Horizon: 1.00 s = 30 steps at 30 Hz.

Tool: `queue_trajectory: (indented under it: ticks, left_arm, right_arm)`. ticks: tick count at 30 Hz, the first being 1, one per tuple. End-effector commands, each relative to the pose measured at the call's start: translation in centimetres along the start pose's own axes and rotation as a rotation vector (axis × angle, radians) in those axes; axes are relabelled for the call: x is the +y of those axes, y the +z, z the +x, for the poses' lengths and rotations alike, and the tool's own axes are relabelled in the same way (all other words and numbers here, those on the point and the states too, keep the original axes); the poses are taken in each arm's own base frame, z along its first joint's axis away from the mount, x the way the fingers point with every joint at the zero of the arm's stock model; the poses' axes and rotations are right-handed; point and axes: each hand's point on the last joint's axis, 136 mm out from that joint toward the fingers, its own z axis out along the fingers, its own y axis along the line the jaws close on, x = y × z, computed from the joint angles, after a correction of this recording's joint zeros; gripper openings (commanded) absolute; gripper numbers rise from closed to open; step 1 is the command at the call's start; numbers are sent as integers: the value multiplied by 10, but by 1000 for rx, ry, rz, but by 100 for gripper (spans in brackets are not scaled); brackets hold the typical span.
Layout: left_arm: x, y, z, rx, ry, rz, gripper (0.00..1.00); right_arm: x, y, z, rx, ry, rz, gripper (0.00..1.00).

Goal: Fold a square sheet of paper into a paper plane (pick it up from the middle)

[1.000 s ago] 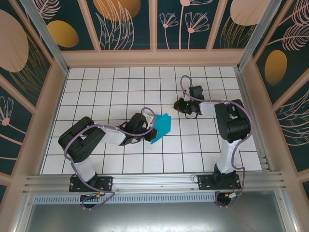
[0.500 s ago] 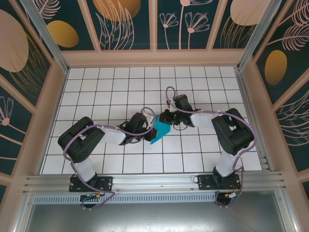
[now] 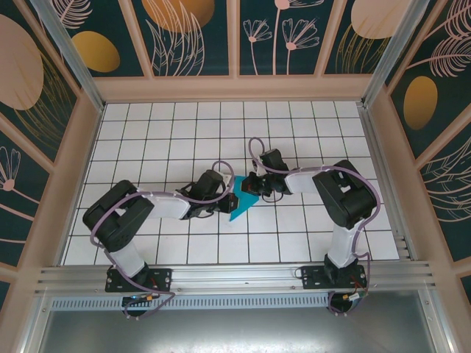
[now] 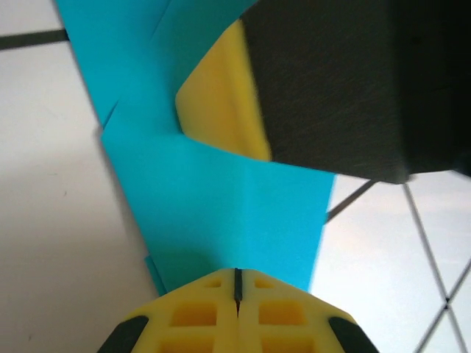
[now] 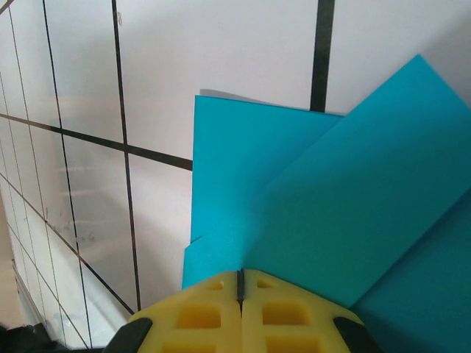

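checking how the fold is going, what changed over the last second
The right gripper swung left and nearer, from well clear of the square sheet of paper to over its far right part, jaws shut. The left gripper stayed at the sheet's left edge, jaws shut; the sheet barely shifted.

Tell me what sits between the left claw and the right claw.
The folded teal paper: in the top view it fills the gap from the left claw to the right claw, both shut with tips at it.
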Motion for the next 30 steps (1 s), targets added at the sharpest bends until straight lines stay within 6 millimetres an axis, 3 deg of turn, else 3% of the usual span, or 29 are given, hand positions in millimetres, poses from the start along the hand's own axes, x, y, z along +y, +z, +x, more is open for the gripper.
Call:
queue_trajectory:
  ticks: [1,6,9,17,30]
  left_arm:
    - [-31,-24,-36,-103,-56,60,4]
    - [-33,-33,-31,-149,-170,119,3]
    - [-36,-28,-25,-119,-189,149,4]
    - [-21,-9,0,-28,-214,97,4]
    - [-4,-2,42,64,-290,70,5]
  right_arm:
    - [-50,12,23,61,72,178,0]
    - [-60,12,28,70,83,215,0]
    - [-63,13,30,80,90,226,0]
    - [-68,12,32,81,107,249,0]
    - [-71,13,36,91,121,259,0]
